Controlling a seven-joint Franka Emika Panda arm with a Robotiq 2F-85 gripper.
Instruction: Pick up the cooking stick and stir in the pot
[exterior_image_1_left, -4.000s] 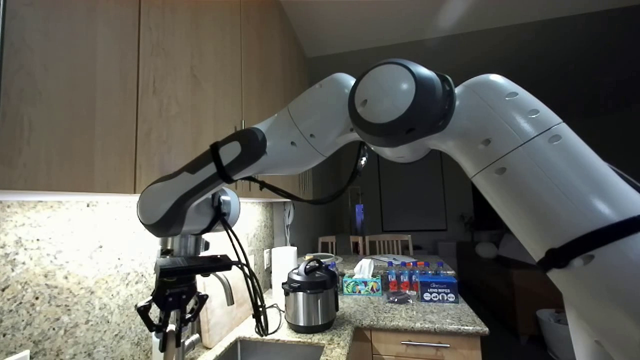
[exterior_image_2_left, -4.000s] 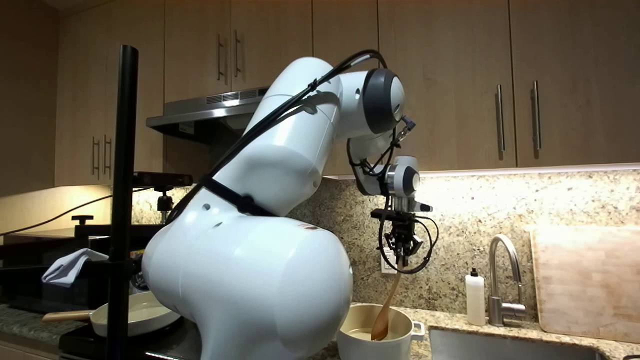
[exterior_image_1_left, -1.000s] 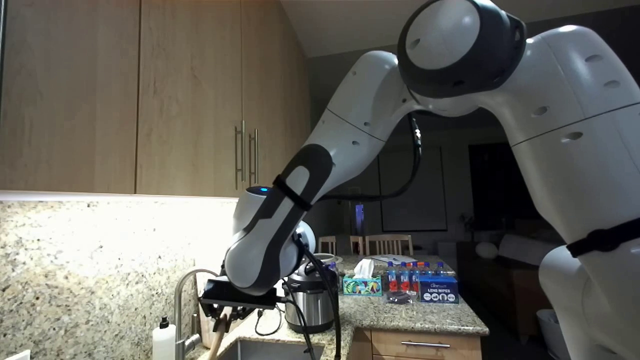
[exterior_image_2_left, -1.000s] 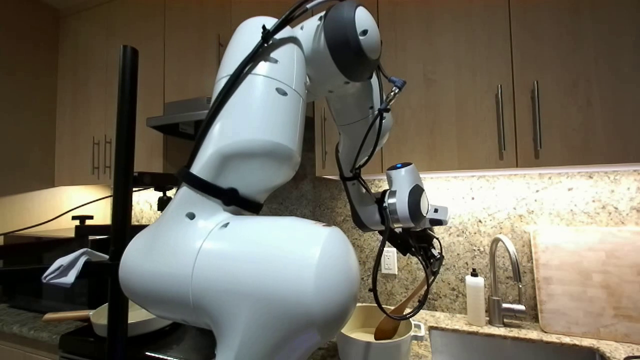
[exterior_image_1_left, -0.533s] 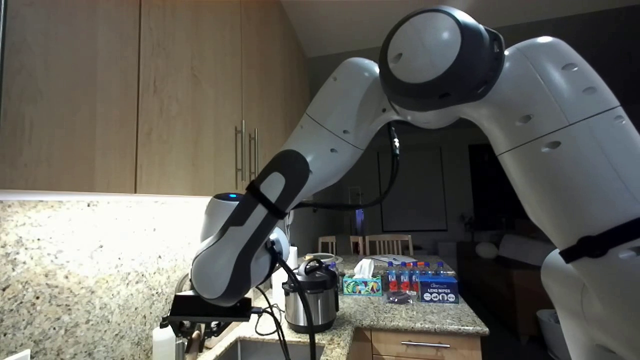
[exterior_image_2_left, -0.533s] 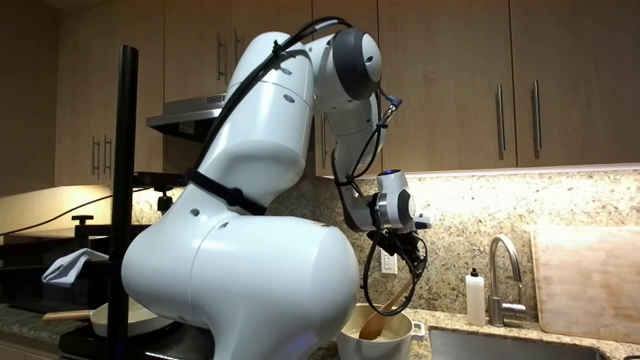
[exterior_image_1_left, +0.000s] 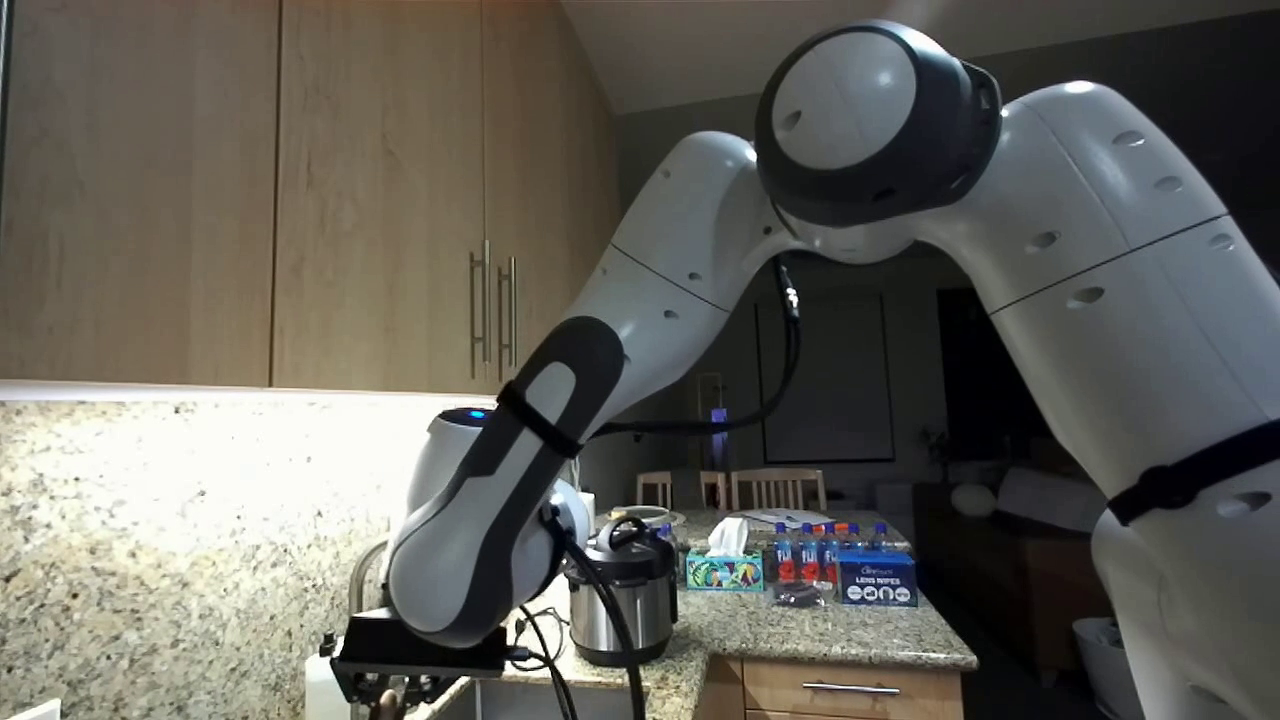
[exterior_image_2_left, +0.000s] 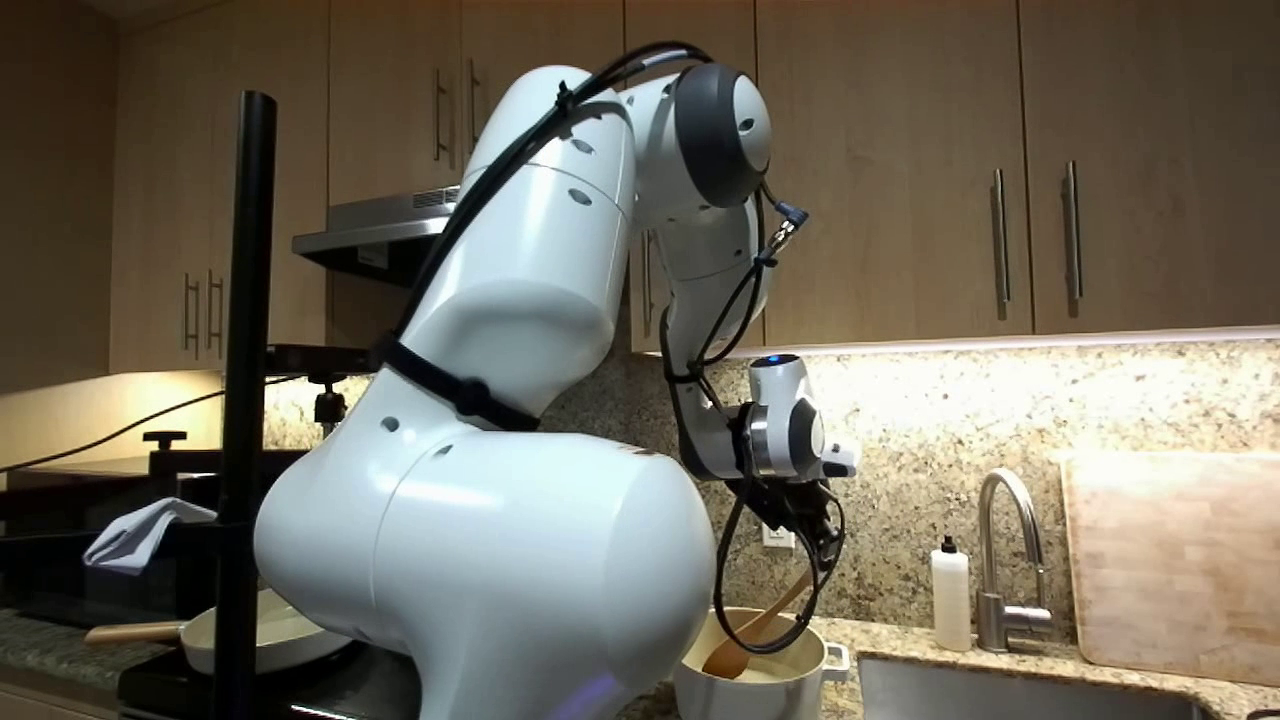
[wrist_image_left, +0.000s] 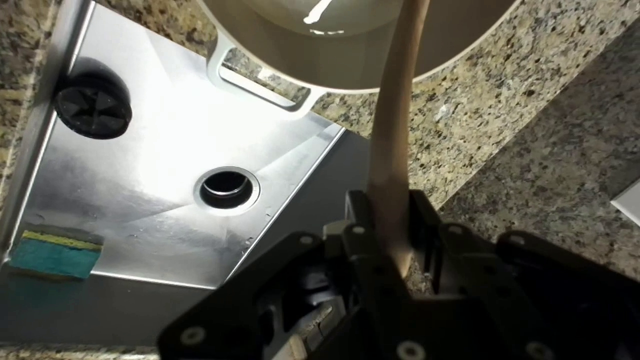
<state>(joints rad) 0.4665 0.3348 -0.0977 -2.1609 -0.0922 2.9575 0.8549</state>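
Observation:
My gripper (wrist_image_left: 390, 207) is shut on the handle of the wooden cooking stick (wrist_image_left: 392, 120), a spoon-shaped stick. The gripper also shows tilted in both exterior views (exterior_image_2_left: 826, 545) (exterior_image_1_left: 388, 692). The stick (exterior_image_2_left: 780, 607) leans, its broad end low inside the cream-white pot (exterior_image_2_left: 745, 697), towards the left wall in that exterior view. The pot's wall and side handle show at the top of the wrist view (wrist_image_left: 345, 65), with a glossy pale surface inside. The stick's broad end is out of the wrist view. My gripper is above the pot's rim, on the side near the wall.
A steel sink (wrist_image_left: 150, 165) with a drain and sponge (wrist_image_left: 55, 255) lies beside the pot. A soap bottle (exterior_image_2_left: 950, 597), faucet (exterior_image_2_left: 1010, 560) and cutting board (exterior_image_2_left: 1175, 570) stand behind it. A silver-black cooker (exterior_image_1_left: 622, 600) stands on the counter. A pan (exterior_image_2_left: 265, 635) sits at left.
Four seconds ago the stick stood nearly upright; now gripper and stick are tilted. In the last second the gripper moved left and lower, and the stick's broad end slid left inside the pot.

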